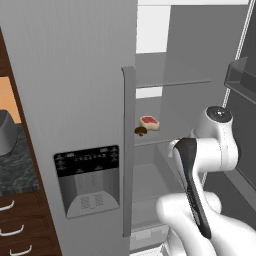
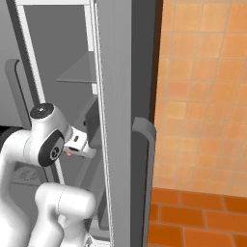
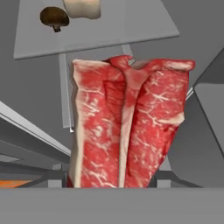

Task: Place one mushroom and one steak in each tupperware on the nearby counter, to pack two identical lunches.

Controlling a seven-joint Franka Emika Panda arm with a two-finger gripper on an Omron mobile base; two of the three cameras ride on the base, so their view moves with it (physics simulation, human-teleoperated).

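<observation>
A raw red steak [image 3: 127, 127] with white fat stands upright close before the hand camera, and my gripper [image 2: 71, 150] is shut on its lower end, inside the open fridge. The fingertips show on either side of the meat's lower end. On the glass shelf [image 3: 131, 30] beyond it lie a brown mushroom [image 3: 54, 17] and a second steak [image 3: 82, 8]. From the left base view that mushroom [image 1: 141, 131] and steak [image 1: 149, 122] sit side by side at the shelf's left end. The dark speckled counter [image 1: 15, 167] is at the far left. The tupperware is out of view.
The fridge's left door [image 1: 75, 100] is shut, with a dispenser panel [image 1: 87, 180] and a vertical handle [image 1: 128, 150]. The right door stands open with bins [image 1: 240, 75]. An upper shelf [image 1: 170, 82] hangs above. An orange tiled wall [image 2: 202, 96] lies to the right.
</observation>
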